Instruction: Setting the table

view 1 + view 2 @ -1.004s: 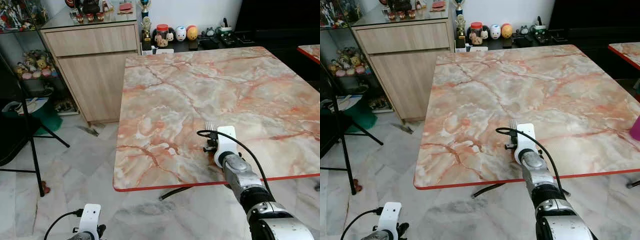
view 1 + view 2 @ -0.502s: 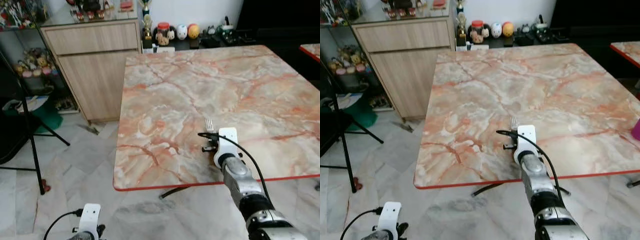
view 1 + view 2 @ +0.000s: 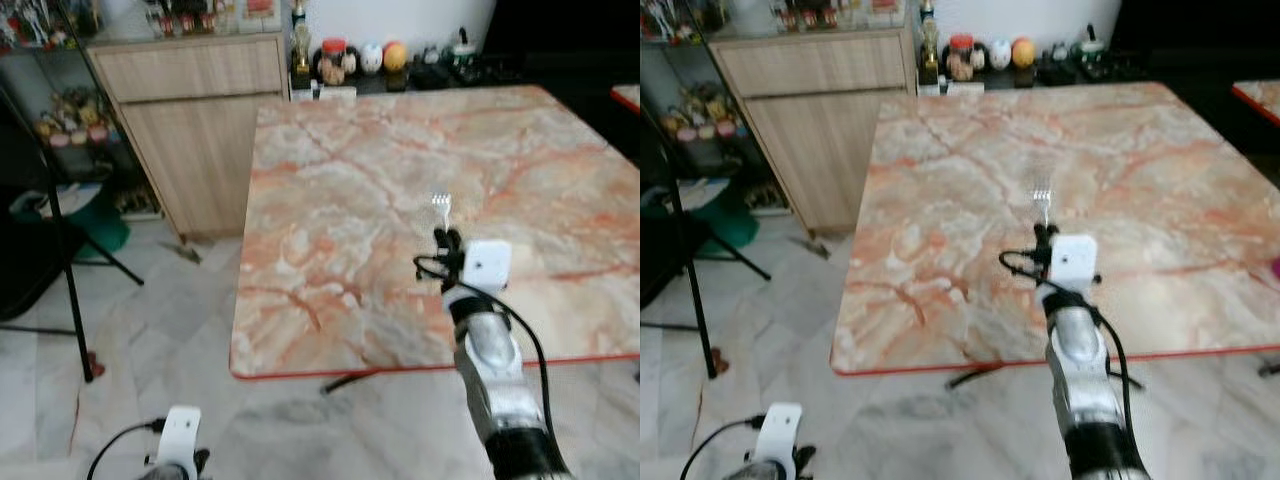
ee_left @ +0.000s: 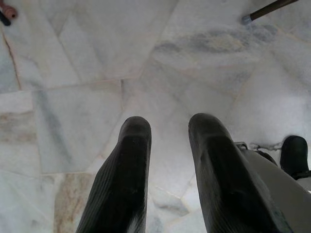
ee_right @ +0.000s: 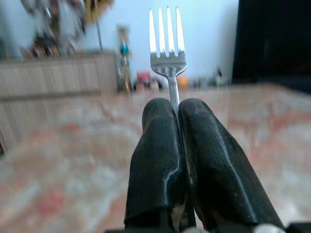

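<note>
- The right gripper (image 5: 177, 114) has its two black fingers pressed together on the handle of a silver metal fork (image 5: 167, 43), tines pointing ahead.
- The fork (image 3: 441, 206) is held over the pink-veined marble table (image 3: 350, 180), in from its near edge.
- Best to lower it flat and level before letting go.
- The left gripper (image 4: 167, 131) hangs idle over the floor, fingers parted.

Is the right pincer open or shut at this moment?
Shut. In the right wrist view, the right pincer has both fingers pressed on the fork, prongs pointing beyond the tips.
</note>
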Controlling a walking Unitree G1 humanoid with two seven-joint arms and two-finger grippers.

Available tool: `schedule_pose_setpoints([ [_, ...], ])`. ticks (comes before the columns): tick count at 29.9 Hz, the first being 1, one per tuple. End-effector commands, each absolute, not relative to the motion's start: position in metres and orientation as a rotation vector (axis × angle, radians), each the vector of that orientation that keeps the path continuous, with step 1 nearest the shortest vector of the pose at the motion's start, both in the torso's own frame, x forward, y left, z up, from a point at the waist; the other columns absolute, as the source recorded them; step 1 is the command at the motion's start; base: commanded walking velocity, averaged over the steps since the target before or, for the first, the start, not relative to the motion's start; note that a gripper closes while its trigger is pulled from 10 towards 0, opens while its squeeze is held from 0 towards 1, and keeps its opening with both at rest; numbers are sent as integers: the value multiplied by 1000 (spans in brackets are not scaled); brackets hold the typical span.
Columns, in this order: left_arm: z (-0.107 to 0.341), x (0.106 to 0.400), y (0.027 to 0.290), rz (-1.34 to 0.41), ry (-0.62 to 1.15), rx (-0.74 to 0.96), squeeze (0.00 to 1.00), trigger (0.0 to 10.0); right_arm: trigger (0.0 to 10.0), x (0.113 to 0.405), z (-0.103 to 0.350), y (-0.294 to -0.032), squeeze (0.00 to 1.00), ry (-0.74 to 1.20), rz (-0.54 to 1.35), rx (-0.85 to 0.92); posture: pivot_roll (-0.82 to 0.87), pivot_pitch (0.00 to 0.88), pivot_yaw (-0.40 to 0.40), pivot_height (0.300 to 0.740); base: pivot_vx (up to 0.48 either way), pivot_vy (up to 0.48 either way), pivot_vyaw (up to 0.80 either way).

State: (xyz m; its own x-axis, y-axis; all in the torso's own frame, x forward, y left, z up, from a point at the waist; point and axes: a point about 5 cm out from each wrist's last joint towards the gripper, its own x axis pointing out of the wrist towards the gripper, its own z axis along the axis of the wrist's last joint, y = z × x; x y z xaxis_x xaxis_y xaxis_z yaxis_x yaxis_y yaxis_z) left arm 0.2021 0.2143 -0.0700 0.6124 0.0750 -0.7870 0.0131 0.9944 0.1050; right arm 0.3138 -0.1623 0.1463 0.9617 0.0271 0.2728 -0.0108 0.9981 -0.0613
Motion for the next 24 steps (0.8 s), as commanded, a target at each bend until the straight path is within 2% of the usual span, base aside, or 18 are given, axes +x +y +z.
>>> schedule_pose_setpoints([
  [1,-73,197,216,44,930,108,0,10000,10000,307,156,-156,0,-330,40,-86,-55,0,32,740,0,0,0],
  [6,-73,197,216,37,932,120,0,10000,10000,294,169,-146,0,-395,78,-108,-63,0,30,740,0,0,0],
  [13,-73,197,215,34,938,128,0,10000,10000,293,168,-135,0,-371,108,-105,-57,0,26,740,0,0,0],
  [24,-73,196,216,39,940,129,0,10000,10000,298,176,-132,0,-370,121,-110,-67,0,28,740,0,-290,0],
])
